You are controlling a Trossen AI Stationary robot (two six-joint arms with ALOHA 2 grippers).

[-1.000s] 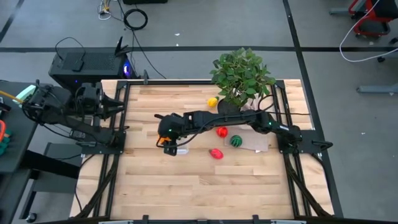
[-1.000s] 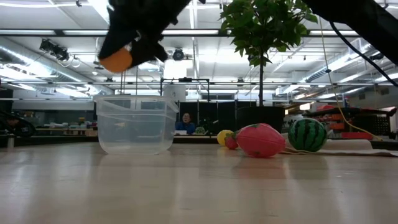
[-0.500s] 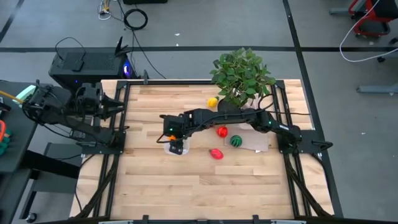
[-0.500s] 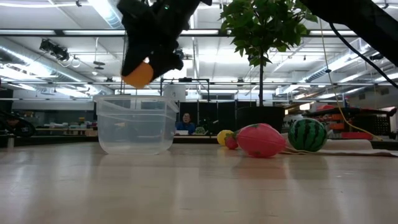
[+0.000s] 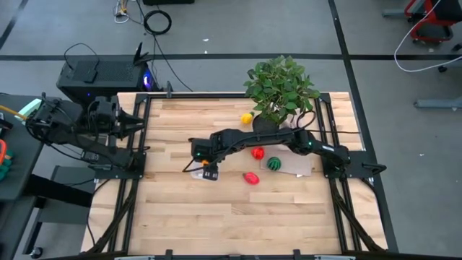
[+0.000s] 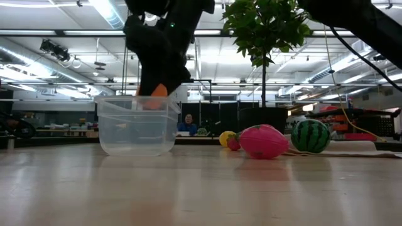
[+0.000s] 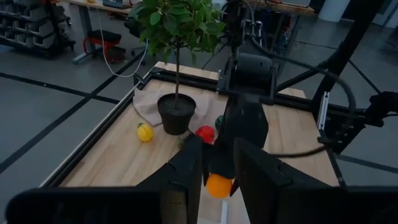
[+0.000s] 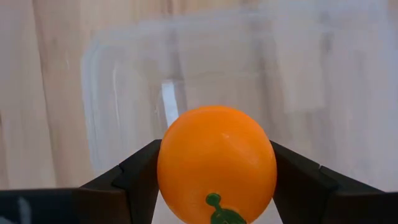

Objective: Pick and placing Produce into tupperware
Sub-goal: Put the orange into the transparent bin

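Note:
My right gripper reaches across the table and hangs over the tupperware, shut on an orange fruit. In the low view the orange fruit sits level with the clear container's rim. From above, the gripper hides most of the tupperware, which stands on its base on the wooden table. My left gripper is open, parked off the table's left edge on its arm. My right gripper pinches the orange fruit between its two fingers, one on each opposite side. The fingers come from above, pointing down. The fruit is lifted clear and hangs inside the mouth of the tupperware, its green stem mark facing the wrist camera.
A pink-red fruit, a small watermelon, a red fruit and a yellow one lie right of the container. A potted plant stands at the far edge beside a beige cloth.
My right gripper has carried the orange fruit toward the table's right and downward, from above the container's left side to the level of its rim. It has stayed shut on the fruit.

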